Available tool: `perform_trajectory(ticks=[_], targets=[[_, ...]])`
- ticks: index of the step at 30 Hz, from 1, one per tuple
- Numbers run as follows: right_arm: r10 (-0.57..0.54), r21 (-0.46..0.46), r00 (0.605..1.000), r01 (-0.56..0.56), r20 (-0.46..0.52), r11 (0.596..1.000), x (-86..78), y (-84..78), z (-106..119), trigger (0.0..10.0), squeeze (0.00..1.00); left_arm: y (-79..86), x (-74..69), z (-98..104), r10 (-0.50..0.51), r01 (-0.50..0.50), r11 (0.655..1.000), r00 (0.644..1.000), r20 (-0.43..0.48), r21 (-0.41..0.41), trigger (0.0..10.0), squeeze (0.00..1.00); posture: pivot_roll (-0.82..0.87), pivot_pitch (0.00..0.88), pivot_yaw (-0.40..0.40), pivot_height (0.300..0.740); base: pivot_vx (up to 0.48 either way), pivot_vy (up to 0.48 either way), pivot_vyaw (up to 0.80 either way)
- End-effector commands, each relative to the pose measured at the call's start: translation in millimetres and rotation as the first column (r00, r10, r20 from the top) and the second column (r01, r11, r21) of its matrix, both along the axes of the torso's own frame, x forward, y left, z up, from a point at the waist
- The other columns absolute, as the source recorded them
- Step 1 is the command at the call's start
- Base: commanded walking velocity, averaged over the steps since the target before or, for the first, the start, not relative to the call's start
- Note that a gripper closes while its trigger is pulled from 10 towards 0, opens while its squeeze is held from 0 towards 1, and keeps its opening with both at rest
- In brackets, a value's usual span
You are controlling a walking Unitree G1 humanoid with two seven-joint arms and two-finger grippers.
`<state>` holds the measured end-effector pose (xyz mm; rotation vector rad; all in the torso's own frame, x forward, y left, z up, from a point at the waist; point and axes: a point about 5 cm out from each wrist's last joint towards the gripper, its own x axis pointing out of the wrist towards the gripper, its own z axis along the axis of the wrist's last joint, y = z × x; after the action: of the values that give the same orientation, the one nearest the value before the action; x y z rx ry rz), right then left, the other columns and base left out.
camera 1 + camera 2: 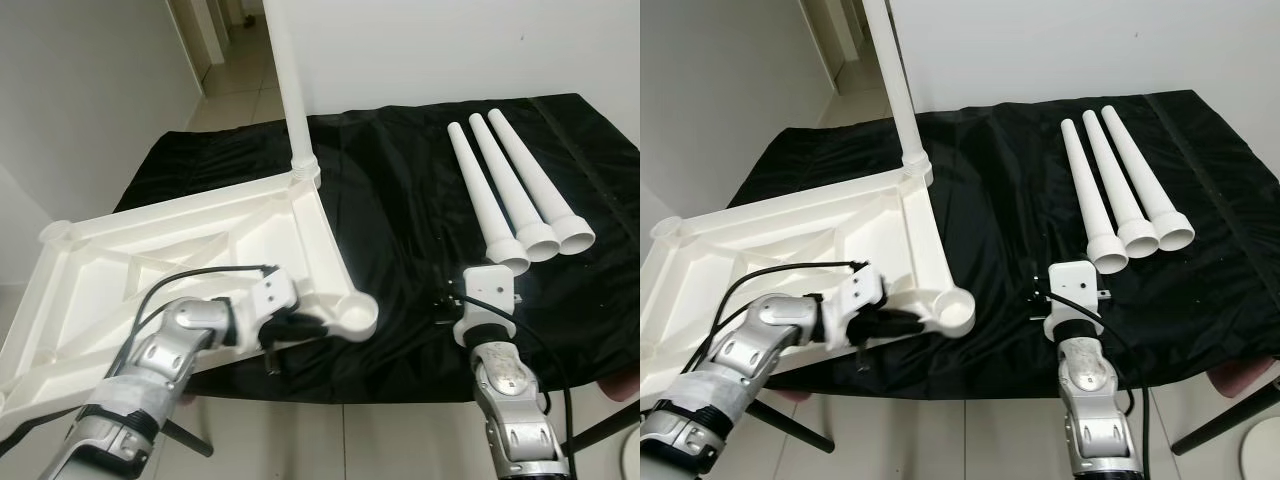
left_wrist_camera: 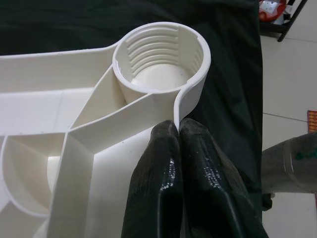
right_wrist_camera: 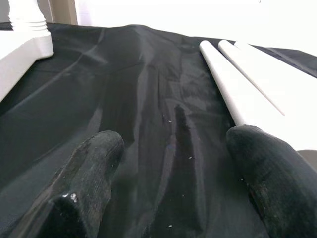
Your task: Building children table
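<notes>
The white plastic table top lies upside down on the black cloth, overhanging its left edge. One white leg stands upright in the far corner socket. The near corner socket is empty and threaded. My left gripper is shut on the table top's rim wall just beside that socket. Three loose white legs lie side by side at the right, wide ends toward me. My right gripper hovers open low over the cloth just short of those wide ends, its fingers holding nothing.
The black cloth covers a table whose front edge lies just under my wrists. A white wall stands behind, and a tiled floor runs off at the back left. A pink object sits low at the right.
</notes>
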<state>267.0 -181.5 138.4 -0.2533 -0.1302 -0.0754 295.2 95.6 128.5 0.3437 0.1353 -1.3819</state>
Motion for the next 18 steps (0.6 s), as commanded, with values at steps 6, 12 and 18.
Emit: perform_trajectory(ticks=[6,12,18], targets=[[0.004,0.017,1.000,-0.004,-0.005,1.000,3.2,2.1,-1.7,10.0,0.00,-28.1,-8.4,13.4,0.023,-0.019,0.995,0.999,0.040,-0.100,10.0,0.00,-0.07,0.054,0.138,0.740,0.000,0.000,0.00],[-0.007,0.029,1.000,0.006,0.003,1.000,5.8,1.6,-0.4,10.0,0.00,-45.5,-21.6,18.9,-0.031,0.032,0.989,0.999,0.014,-0.142,10.0,1.00,-0.07,0.052,0.142,0.740,0.000,0.000,0.00],[-0.047,0.081,0.999,0.045,0.017,0.996,7.8,-0.9,1.1,10.0,0.00,-54.2,-24.9,27.4,0.000,0.003,0.986,1.000,0.017,-0.169,10.0,0.88,-0.07,0.045,0.152,0.740,0.000,0.000,0.00]])
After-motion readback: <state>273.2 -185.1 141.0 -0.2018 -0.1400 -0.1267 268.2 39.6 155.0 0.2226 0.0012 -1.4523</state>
